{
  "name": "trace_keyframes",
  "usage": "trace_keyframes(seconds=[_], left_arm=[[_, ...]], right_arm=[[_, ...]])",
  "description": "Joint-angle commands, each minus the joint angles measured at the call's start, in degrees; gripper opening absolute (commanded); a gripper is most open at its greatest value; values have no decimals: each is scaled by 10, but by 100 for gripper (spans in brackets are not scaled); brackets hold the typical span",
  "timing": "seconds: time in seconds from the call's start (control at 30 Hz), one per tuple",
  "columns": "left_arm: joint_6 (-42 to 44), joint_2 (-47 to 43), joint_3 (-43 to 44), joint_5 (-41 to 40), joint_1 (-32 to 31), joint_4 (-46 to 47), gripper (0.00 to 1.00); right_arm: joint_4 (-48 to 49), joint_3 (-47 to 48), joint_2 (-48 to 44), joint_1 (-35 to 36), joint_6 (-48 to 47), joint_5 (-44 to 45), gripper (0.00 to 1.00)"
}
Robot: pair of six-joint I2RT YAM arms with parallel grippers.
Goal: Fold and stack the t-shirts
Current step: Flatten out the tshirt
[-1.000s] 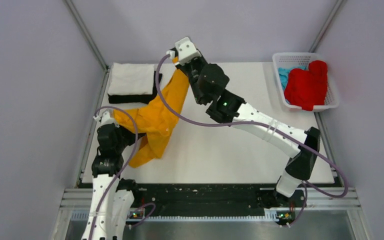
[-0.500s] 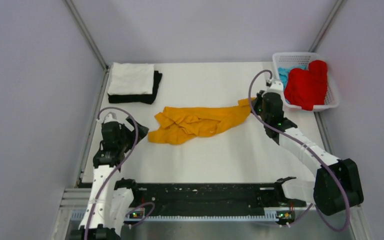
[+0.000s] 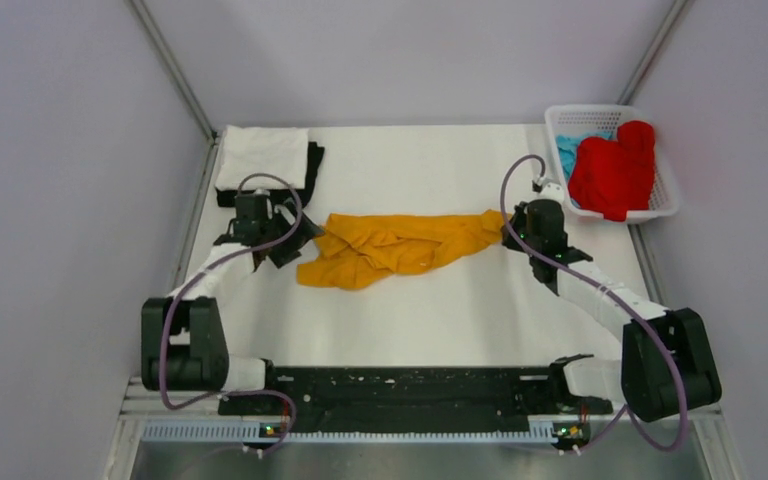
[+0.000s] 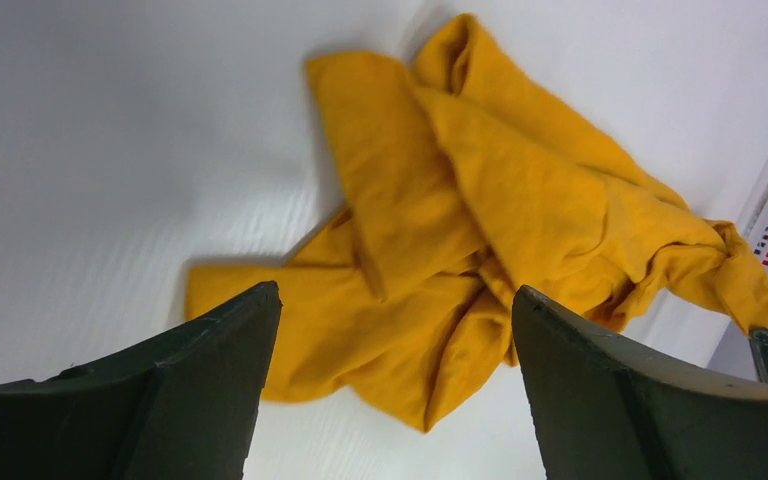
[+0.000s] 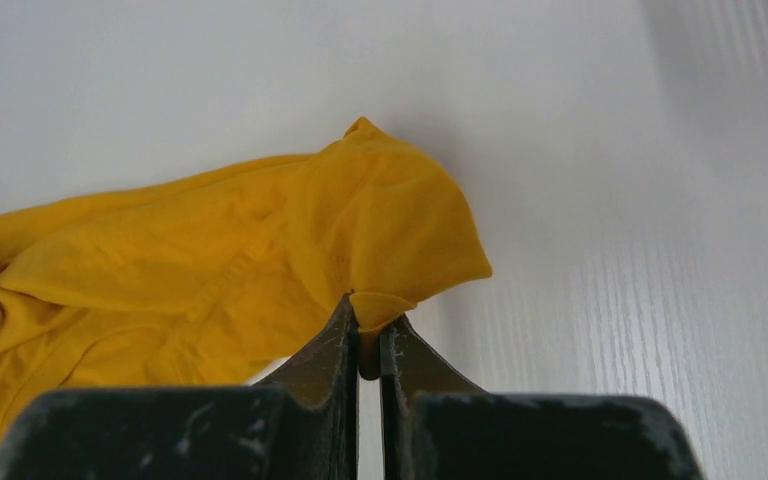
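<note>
The mustard t-shirt [image 3: 390,245] lies crumpled in a long strip across the middle of the table; it also shows in the left wrist view [image 4: 460,240] and the right wrist view [image 5: 210,250]. My right gripper [image 3: 512,232] is shut on the shirt's right end, a fold of cloth pinched between its jaws [image 5: 370,325]. My left gripper [image 3: 295,243] is open and empty just left of the shirt's left end [image 4: 395,300]. A folded white t-shirt [image 3: 262,158] lies on a folded black one [image 3: 310,175] at the back left. A red t-shirt [image 3: 615,170] and a light blue one [image 3: 567,150] sit in the basket.
The white lattice basket [image 3: 665,205] stands at the back right corner, close behind my right arm. Grey walls enclose the table on three sides. The black rail with the arm bases runs along the near edge.
My left arm has reached forward from the near left to the shirt's left end, jaws open. My right gripper has come down and to the right, still holding the cloth.
</note>
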Motion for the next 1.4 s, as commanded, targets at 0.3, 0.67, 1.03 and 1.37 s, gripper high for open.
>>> trace_keyframes(seconds=[0.3,0.67,1.03,1.37], left_arm=[[-27,271,240,-55,-157,22,66],[-8,264,273,-66,-162,6,0],[52,-63,309,-151,-166,-111,0],[80,-260,417,-173,-167,-155,0]], right_arm=[[17,5,16,0,-3,6,0],[-2,20,-13,0,-8,27,0],[-98,136,-207,0,24,-4,0],[-165,329,-332,0,31,-108,0]])
